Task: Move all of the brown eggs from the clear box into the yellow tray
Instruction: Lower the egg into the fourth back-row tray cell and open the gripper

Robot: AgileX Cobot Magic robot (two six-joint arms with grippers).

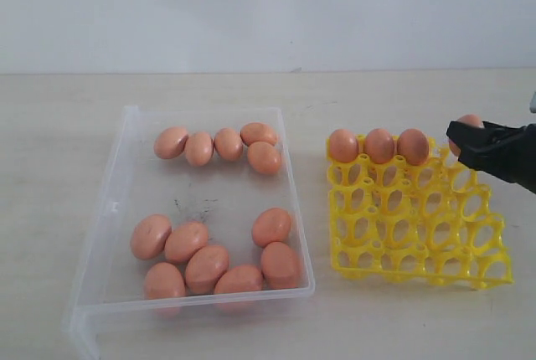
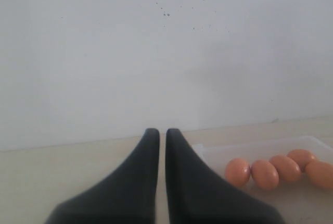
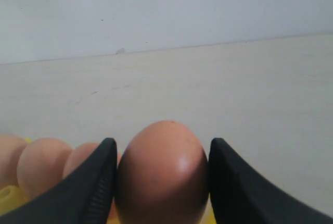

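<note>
1. Exterior: the right gripper (image 1: pixel 463 131) holds a brown egg (image 1: pixel 470 120) above the yellow tray's (image 1: pixel 419 270) far corner. Twelve eggs (image 1: pixel 207 266) lie in the clear box (image 1: pixel 109 209).
2. Left wrist: the left gripper (image 2: pixel 162 134) is all but closed and empty.
3. Right wrist: the egg is clamped by its sides. Lower it straight into the tray and release gently.

Illumination is bright, even and diffuse in all three views; no source direction can be told. Shadows are weak and soft-edged beneath the brown eggs (image 1: pixel 206 266) in the clear box (image 1: pixel 109 209). The exterior view is pale, with low contrast. A mild highlight sits on the brown egg (image 3: pixel 161 182) in the right wrist view. At close range, left end effector (image 2: pixel 162 131) and right end effector (image 3: pixel 162 143) render soft and slightly blurred.
</note>
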